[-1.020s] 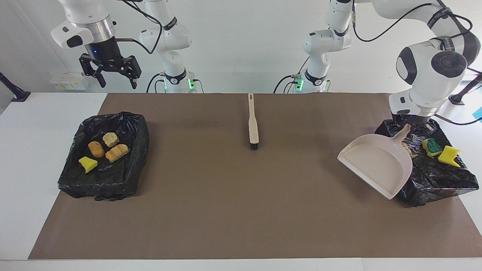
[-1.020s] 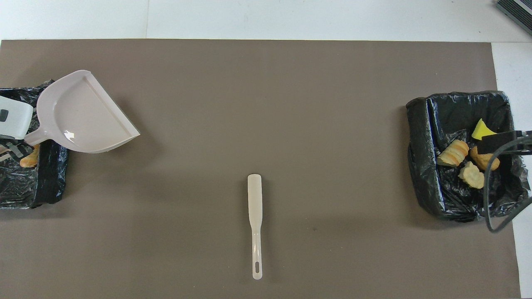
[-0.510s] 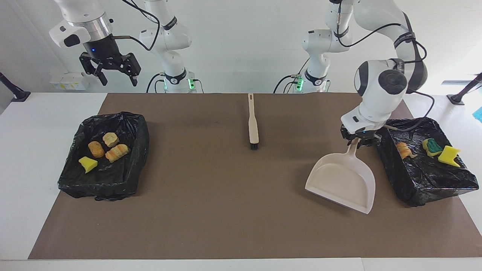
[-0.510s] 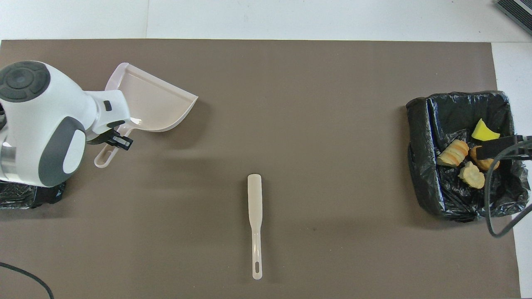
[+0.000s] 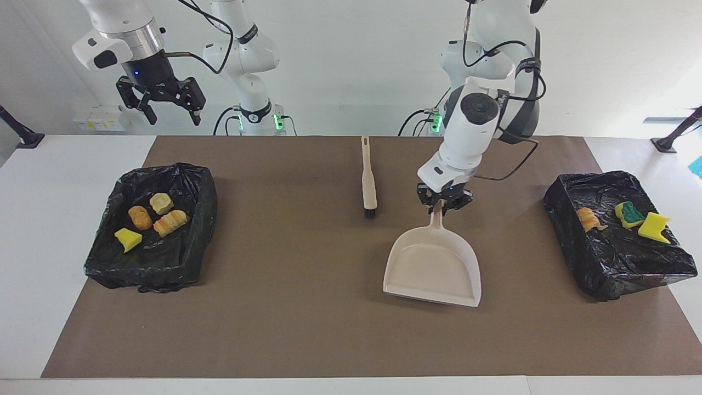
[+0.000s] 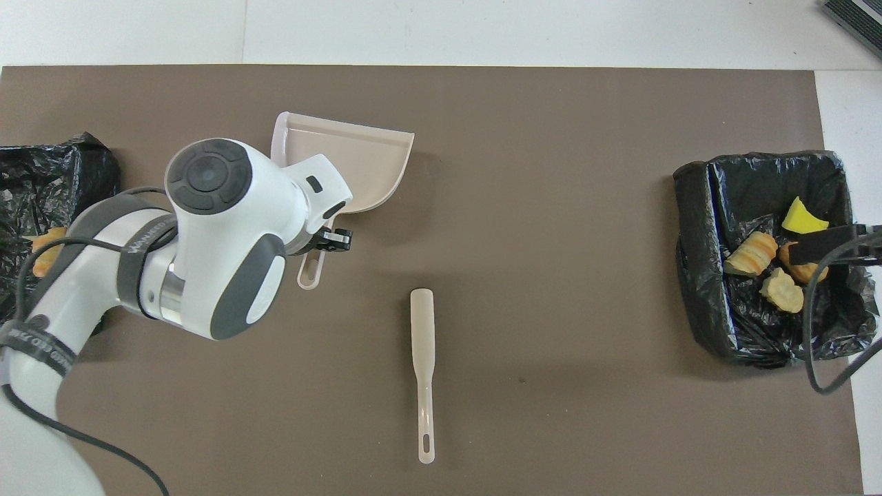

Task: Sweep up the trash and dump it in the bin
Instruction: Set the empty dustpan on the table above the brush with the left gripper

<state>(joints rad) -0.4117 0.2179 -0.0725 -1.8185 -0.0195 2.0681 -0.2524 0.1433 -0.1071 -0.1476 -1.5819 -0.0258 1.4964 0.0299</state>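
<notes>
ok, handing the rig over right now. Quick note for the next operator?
Left gripper: shut on the dustpan by its handle, over the middle of the brown mat; pan looks empty.
Right gripper: open, holding nothing, waits raised at its own end.
Trash: four pieces in the bin at the right arm's end, three in the bin at the left arm's end.
Hand brush: lies on the mat, nearer the robots than the dustpan.
Done: no loose trash visible on the mat.
Left: probably just set the dustpan down.
</notes>
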